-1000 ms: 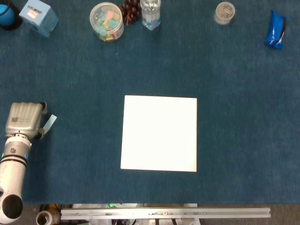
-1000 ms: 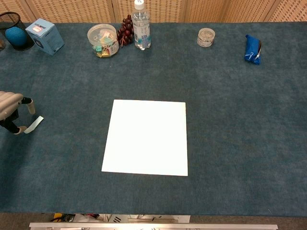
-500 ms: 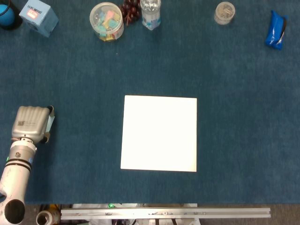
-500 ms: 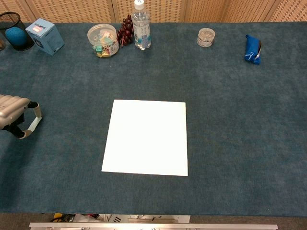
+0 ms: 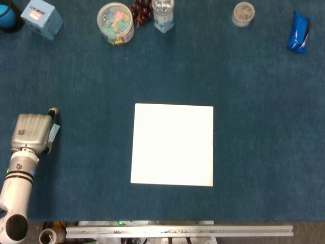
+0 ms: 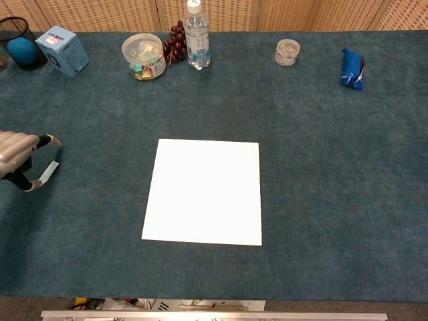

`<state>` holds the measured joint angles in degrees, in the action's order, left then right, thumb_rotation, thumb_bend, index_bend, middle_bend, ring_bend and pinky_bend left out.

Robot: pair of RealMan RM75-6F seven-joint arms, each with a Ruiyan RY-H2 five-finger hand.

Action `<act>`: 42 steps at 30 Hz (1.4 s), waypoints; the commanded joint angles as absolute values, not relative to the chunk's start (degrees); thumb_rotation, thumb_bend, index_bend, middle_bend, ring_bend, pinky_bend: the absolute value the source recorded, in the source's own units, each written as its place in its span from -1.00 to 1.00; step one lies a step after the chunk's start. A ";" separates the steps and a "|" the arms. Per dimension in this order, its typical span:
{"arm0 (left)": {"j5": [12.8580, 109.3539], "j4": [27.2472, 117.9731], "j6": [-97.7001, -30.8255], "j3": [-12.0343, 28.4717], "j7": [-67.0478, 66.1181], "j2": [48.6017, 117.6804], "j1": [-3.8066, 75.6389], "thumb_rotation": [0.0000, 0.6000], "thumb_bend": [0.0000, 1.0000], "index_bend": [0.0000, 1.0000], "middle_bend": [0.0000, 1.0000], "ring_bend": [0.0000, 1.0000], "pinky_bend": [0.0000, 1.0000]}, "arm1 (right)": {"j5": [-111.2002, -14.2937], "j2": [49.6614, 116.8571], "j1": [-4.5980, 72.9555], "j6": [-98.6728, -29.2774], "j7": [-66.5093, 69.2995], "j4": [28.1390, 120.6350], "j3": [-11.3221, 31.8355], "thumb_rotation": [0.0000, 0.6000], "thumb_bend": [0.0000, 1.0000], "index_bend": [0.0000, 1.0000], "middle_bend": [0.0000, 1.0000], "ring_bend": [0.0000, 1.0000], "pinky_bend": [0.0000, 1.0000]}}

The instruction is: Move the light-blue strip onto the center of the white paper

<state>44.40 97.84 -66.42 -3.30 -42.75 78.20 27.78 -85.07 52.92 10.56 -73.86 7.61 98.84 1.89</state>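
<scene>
In the head view, the left hand (image 5: 33, 132) sits near the left edge of the blue cloth-covered table (image 5: 254, 152), its back turned up and its silver forearm running down toward the bottom corner. The light-blue strip (image 5: 54, 132) shows just at the hand's inner side, touching it, with only a narrow sliver visible past the knuckles; one fingertip (image 5: 52, 110) pokes out above the strip. From this angle it is hard to tell how the fingers close underneath. The white paper (image 5: 172, 145) lies flat well to the inner side of the hand, apart from it. Far beyond the hand, along the far edge, stand a light-blue box (image 5: 41, 18), a round tub of coloured clips (image 5: 116, 23) and a water bottle (image 5: 163, 14).

In the chest view, the same left hand (image 6: 19, 157) shows at the left border. Here the strip (image 6: 48, 172) hangs slanted between an upper fingertip (image 6: 51, 140) and a dark lower one (image 6: 25, 184), its lower end pinched at that lower tip, so the hand holds the strip. The paper (image 6: 202, 192) lies well off to the hand's inner side. A small clear jar (image 6: 287, 51) and a blue pouch (image 6: 352, 68) sit farthest from the hand, at the far right. The right hand appears in neither view.
</scene>
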 commanded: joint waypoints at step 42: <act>43.80 97.85 -65.69 -3.29 -40.68 77.92 27.24 1.00 -0.46 -0.34 0.99 1.00 1.00 | -84.36 52.16 10.41 -73.73 6.82 100.08 2.13 1.00 -0.75 -0.80 -0.26 -0.48 -0.47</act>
<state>43.78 97.83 -65.67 -3.30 -40.70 77.93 27.25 -84.36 52.16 10.40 -73.73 6.82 100.08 2.13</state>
